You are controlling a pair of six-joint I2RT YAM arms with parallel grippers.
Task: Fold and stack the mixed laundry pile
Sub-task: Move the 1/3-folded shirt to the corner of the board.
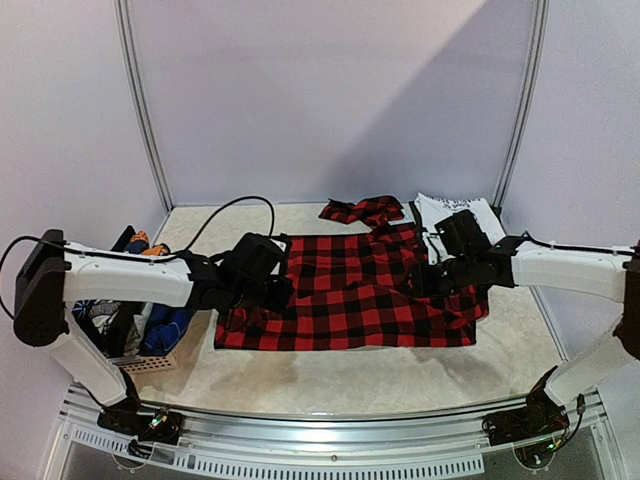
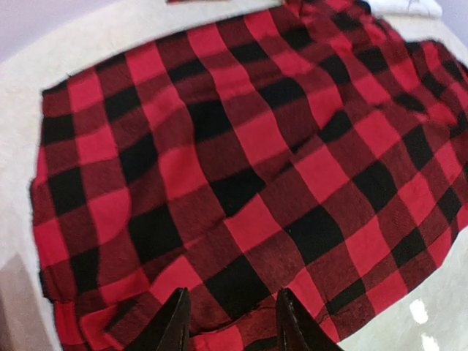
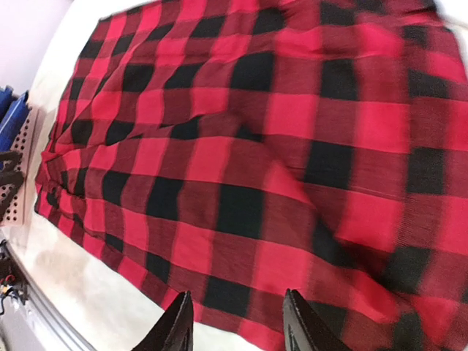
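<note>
The red-black plaid shirt (image 1: 350, 290) lies spread flat in the middle of the table, one sleeve (image 1: 362, 210) flung out at the back. My left gripper (image 1: 275, 295) hovers over its left edge, and the right gripper (image 1: 425, 280) over its right side. In the left wrist view the gripper (image 2: 232, 322) stands open above the plaid (image 2: 241, 161), nothing between the fingers (image 2: 175, 322). The right gripper (image 3: 238, 325) is likewise open over the plaid. A white printed T-shirt (image 1: 455, 210) lies at the back right. More garments (image 1: 165, 325) are bunched at the left.
A small woven basket (image 1: 150, 362) stands at the left by the left arm, with blue and orange pieces in and behind it. Its side (image 3: 11, 168) shows in the right wrist view. Walls enclose the table on three sides, and a metal rail (image 1: 330, 425) runs along the front.
</note>
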